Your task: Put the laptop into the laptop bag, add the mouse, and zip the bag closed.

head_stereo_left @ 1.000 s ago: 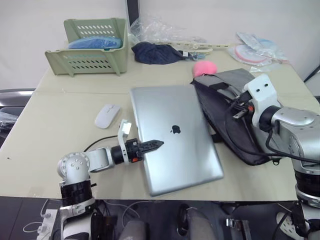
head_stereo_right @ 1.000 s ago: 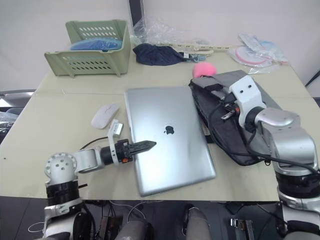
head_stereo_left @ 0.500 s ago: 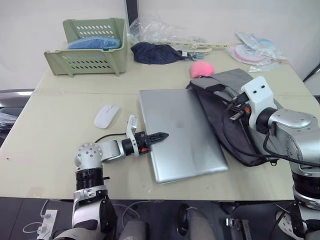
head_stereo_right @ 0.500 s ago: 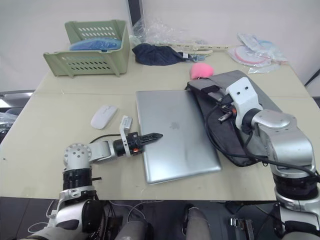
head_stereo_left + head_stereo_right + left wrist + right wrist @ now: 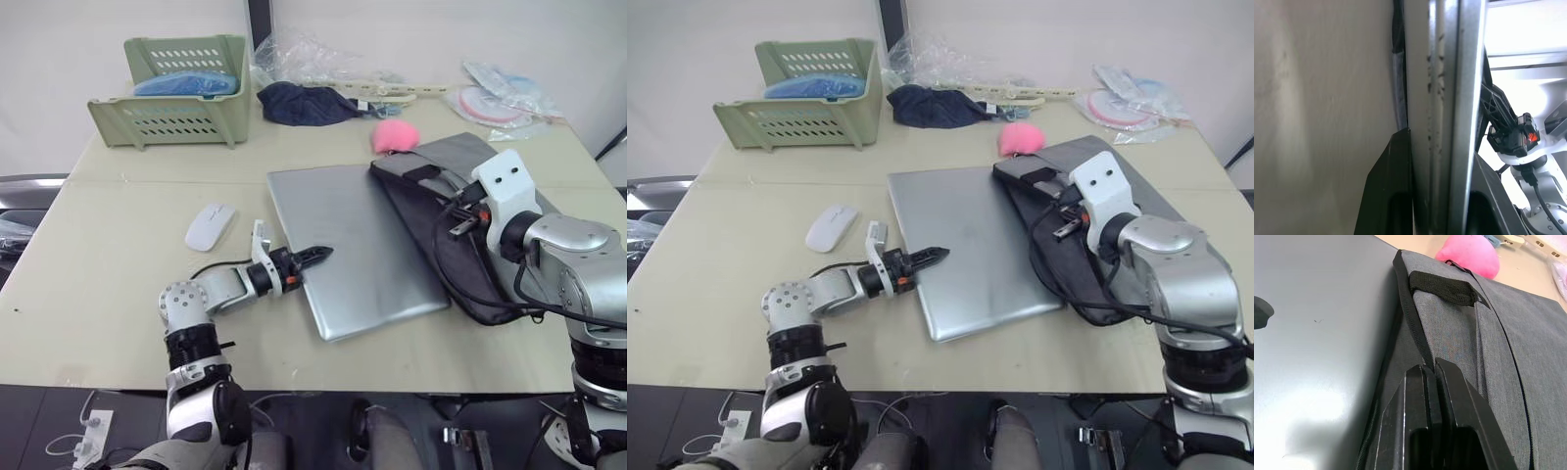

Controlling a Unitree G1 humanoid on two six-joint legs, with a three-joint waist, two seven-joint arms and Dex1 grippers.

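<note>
Your left gripper (image 5: 312, 258) is pinching the laptop (image 5: 358, 245) at its left edge | laptop is lying flat, its right edge touching the laptop bag (image 5: 460, 220) | your right gripper (image 5: 1429, 374) is pinching the bag's black edging | mouse (image 5: 211, 226) is sitting just left of the laptop.

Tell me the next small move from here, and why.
Probably keep sliding the laptop toward the laptop bag. The left gripper is clamped on the laptop's near-left edge, and the right gripper pinches the bag's black edging, apparently holding the mouth up. The laptop's far edge has reached that mouth, but most of the laptop lies outside.
</note>
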